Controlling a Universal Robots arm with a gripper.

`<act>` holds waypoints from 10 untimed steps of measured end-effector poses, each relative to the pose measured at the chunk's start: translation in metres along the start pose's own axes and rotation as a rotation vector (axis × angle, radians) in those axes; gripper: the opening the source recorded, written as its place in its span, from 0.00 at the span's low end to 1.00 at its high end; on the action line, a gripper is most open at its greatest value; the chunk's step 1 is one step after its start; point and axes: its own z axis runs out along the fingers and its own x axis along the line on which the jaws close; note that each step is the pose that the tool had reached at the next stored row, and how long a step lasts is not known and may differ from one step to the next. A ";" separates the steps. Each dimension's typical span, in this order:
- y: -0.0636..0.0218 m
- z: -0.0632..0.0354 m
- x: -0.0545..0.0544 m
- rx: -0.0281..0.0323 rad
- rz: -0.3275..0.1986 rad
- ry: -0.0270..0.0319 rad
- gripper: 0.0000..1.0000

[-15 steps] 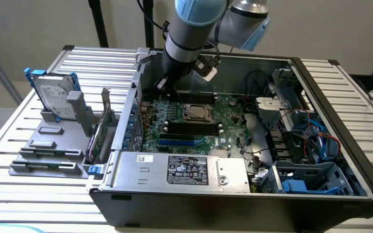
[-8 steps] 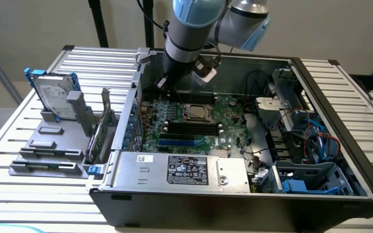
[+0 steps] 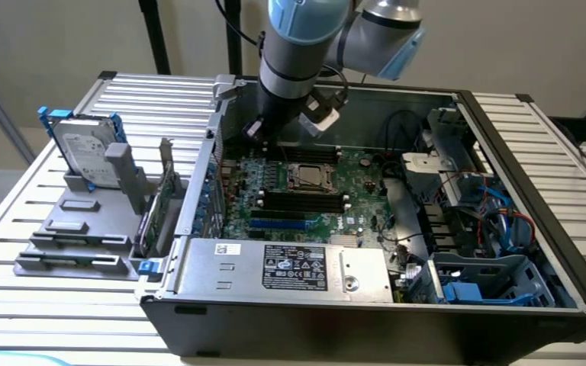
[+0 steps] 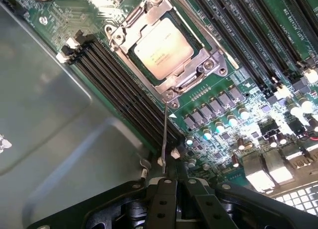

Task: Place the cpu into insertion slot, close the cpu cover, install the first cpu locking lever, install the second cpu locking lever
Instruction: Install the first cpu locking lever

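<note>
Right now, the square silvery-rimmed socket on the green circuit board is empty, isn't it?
Not empty. The wrist view shows a pale silvery square chip seated in the square silvery-rimmed socket. The rest is right: it sits on the green circuit board.

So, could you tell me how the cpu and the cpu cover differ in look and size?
The cpu is a solid pale plate with faint print; the cpu cover is an open frame. The cpu is smaller and sits within the cpu cover's cut-out. Both are squarish, silvery metal.
</note>
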 end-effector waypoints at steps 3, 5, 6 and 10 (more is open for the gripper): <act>0.0008 0.0000 0.001 -0.0038 0.014 0.0063 0.11; 0.0013 -0.0006 0.001 -0.0057 0.021 0.0087 0.11; 0.0016 -0.0010 0.002 -0.0065 0.024 0.0099 0.11; 0.0028 -0.0048 0.005 -0.0090 0.033 0.0140 0.11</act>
